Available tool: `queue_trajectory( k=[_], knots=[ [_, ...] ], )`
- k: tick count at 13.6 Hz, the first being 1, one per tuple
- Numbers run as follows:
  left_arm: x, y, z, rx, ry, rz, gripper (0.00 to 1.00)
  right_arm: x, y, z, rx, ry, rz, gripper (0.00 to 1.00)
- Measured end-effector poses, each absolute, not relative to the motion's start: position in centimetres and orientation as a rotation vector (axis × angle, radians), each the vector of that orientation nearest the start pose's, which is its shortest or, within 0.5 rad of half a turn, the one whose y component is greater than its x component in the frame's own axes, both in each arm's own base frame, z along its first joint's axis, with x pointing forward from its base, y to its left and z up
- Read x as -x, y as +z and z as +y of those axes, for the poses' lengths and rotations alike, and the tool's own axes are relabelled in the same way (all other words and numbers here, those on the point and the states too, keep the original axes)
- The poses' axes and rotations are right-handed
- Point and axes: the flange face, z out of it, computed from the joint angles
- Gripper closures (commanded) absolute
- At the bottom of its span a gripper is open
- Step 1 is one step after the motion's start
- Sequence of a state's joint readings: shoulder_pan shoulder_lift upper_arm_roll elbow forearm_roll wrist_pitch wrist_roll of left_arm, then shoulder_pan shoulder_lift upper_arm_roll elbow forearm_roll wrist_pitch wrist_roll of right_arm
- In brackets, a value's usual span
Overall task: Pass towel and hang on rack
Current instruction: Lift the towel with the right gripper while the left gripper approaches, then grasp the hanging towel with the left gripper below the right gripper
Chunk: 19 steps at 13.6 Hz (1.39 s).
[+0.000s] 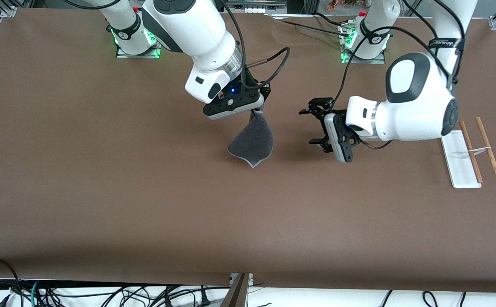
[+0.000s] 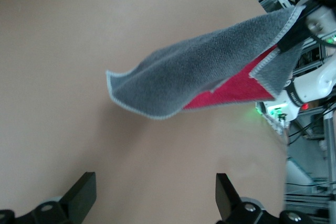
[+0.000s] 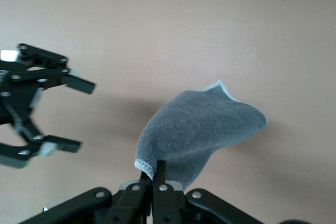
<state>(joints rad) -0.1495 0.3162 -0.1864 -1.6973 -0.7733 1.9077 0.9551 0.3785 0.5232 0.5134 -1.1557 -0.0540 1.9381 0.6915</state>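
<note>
Right gripper (image 1: 257,111): up over the middle of the table, fingers pressed together on one corner of the towel; in the right wrist view (image 3: 157,174) the fingertips meet at the cloth's stitched edge.
Towel (image 1: 251,143): hangs free from the right gripper, clear of the table, dark grey face outward, light grey edging along its lower point. The left wrist view (image 2: 210,72) shows a red reverse side where a fold opens; the right wrist view (image 3: 202,129) shows only grey.
Left gripper (image 1: 314,125): in the air just beside the hanging towel, toward the left arm's end of the table, turned sideways to face the cloth. Fingers (image 2: 84,192) spread wide apart, nothing between them, not touching the towel. It also appears in the right wrist view (image 3: 58,114), open, apart from the cloth.
Rack (image 1: 461,164): flat white base on the table at the left arm's end, well apart from both grippers; two thin wooden rods (image 1: 486,147) joined by a small crosspiece. Nothing hangs on it.
Table (image 1: 103,192): brown surface, with the towel's shadow below the cloth.
</note>
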Motion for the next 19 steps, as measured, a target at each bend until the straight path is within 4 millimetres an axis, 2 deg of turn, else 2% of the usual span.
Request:
queue_trajectory(
  k=[4,5,6,7,8,9,12,18,19],
  knots=[
    [-57.8,40.3,-29.8,-2.067,0.332,-1.171,0.06,-52.5,56.1,49.8,2.765,-0.141,-0.147,1.00],
    [-57.4,40.1,-30.8,-2.074,0.362,-1.175,0.13,-52.5,56.1,49.9,2.764,-0.144,-0.148,1.00],
    [-57.0,39.9,-31.7,-2.080,0.389,-1.179,0.36,-52.5,56.1,49.9,2.763,-0.145,-0.148,1.00],
    [-56.7,39.7,-32.5,-2.084,0.410,-1.182,0.73,-52.5,56.1,49.9,2.762,-0.145,-0.148,1.00],
    [-56.5,39.4,-33.2,-2.089,0.427,-1.182,0.95,-52.5,56.1,49.9,2.762,-0.146,-0.148,1.00],
    [-56.4,39.0,-33.8,-2.092,0.438,-1.177,1.00,-52.5,56.1,49.9,2.761,-0.146,-0.148,1.00],
    [-56.5,37.8,-34.1,-2.090,0.438,-1.119,1.00,-52.5,56.2,49.9,2.761,-0.147,-0.147,1.00],
    [-56.6,37.6,-34.1,-2.091,0.438,-1.109,1.00,-52.5,56.2,49.9,2.760,-0.148,-0.147,1.00],
    [-56.6,37.6,-34.0,-2.091,0.438,-1.108,1.00,-52.5,56.2,49.9,2.760,-0.148,-0.147,0.90]
  ],
)
